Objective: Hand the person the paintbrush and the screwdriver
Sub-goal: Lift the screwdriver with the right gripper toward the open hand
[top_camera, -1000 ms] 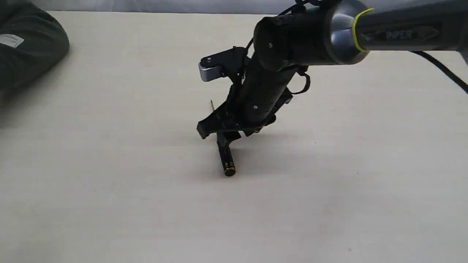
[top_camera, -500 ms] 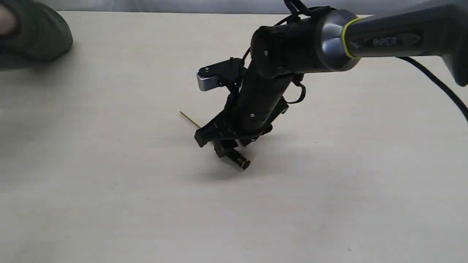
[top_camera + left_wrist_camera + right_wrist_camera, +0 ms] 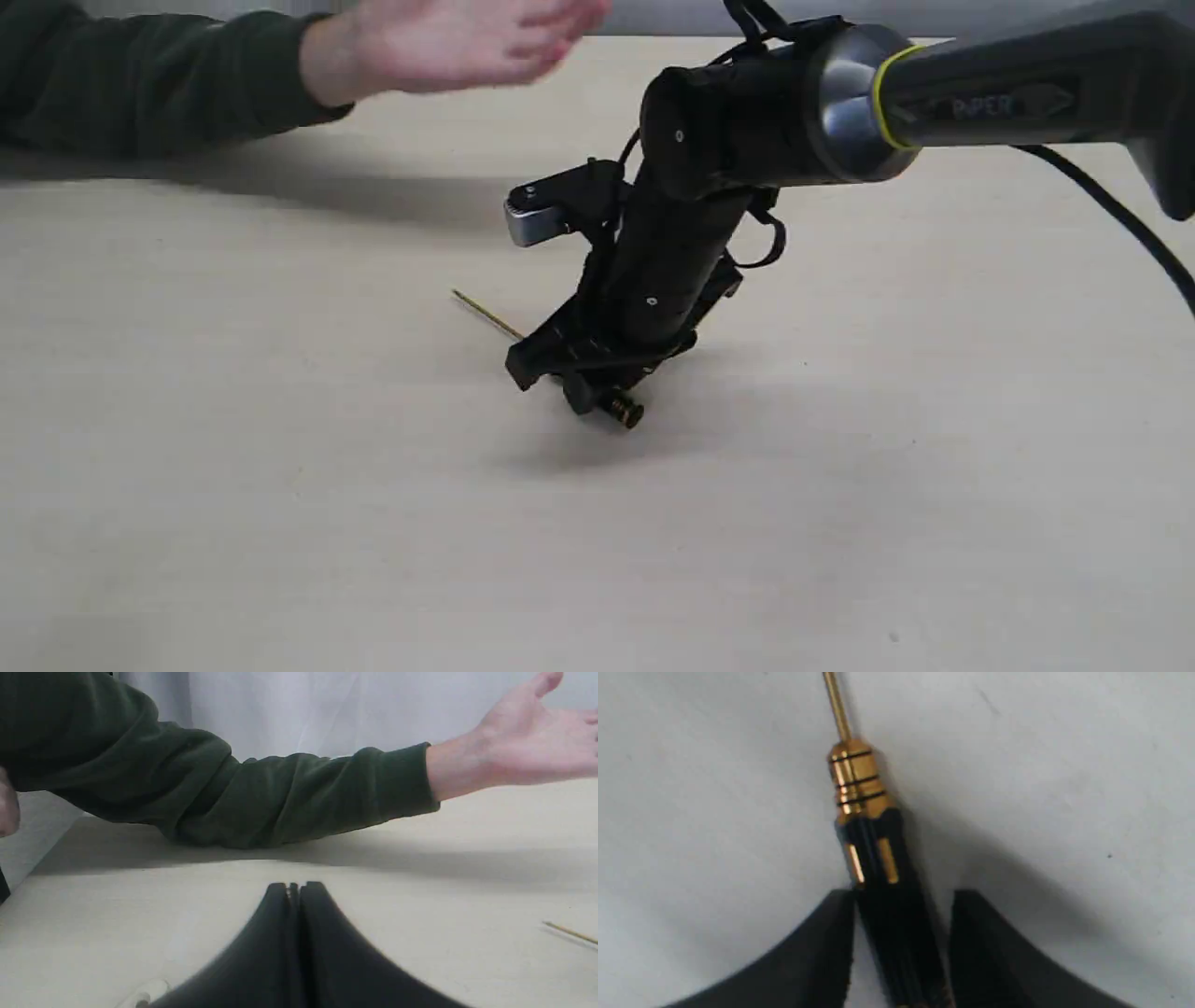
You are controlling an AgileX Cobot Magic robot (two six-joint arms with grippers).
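My right gripper (image 3: 903, 895) stands over the screwdriver (image 3: 873, 858) near the middle of the table (image 3: 280, 523). Its fingers are partly apart and straddle the black handle. One finger (image 3: 822, 947) touches the side of the handle at its tip. A narrow strip of table shows between the handle and the other finger, so I see no firm clamp. The gold shaft points away from my palm, toward the left of the exterior view. My left gripper (image 3: 294, 886) sits high over the table, fingers pressed flat together, holding nothing.

The person (image 3: 303, 798) reaches in along the far edge, with the dark green sleeve lying on the table. The open hand (image 3: 457, 42) is raised above the surface, beyond the screwdriver and well apart from it.

From outside, my own right arm (image 3: 672, 252) and its camera block (image 3: 546, 201) cover most of the handle. Only the shaft and the ringed butt end poke out. The hand is blurred, and its fingertips run off the top edge. The right wrist view cuts off the shaft's tip, and the left wrist view catches only a gold sliver at its border. I cannot tell whether the screwdriver rests on the table or is slightly raised.
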